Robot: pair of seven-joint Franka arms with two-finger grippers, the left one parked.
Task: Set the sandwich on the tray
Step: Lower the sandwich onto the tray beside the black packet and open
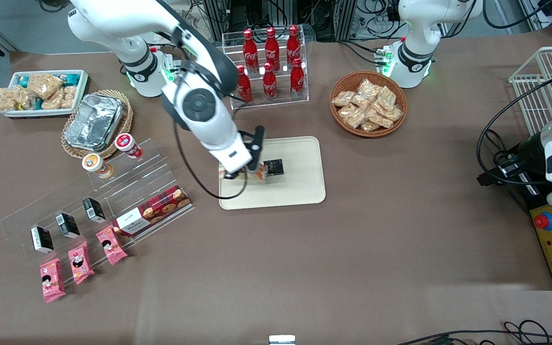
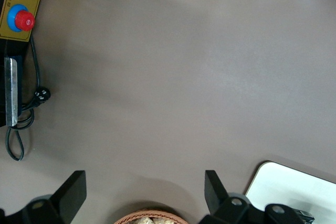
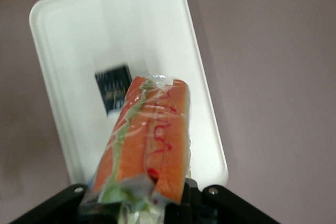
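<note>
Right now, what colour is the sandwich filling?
Orange-red with green, clearest in the right wrist view: sandwich in the gripper.

Even overhead light; tray [image 3: 68, 35] overexposed, wrist view blurred.

tool [image 1: 246, 173] holds sandwich [image 3: 144, 145] above tray [image 1: 304, 187], seemingly beside small packet [image 1: 274, 166].

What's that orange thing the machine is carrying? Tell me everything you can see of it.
It is a sandwich, a wedge in clear, shiny wrap, with orange-red layers and a green strip of filling between them. One end sits clamped in the pincer, the other end juts out free. It hangs above the cream tray, near the edge toward the working arm, beside a small black packet that lies on the tray. Whether it touches the tray yet cannot be told.
</note>
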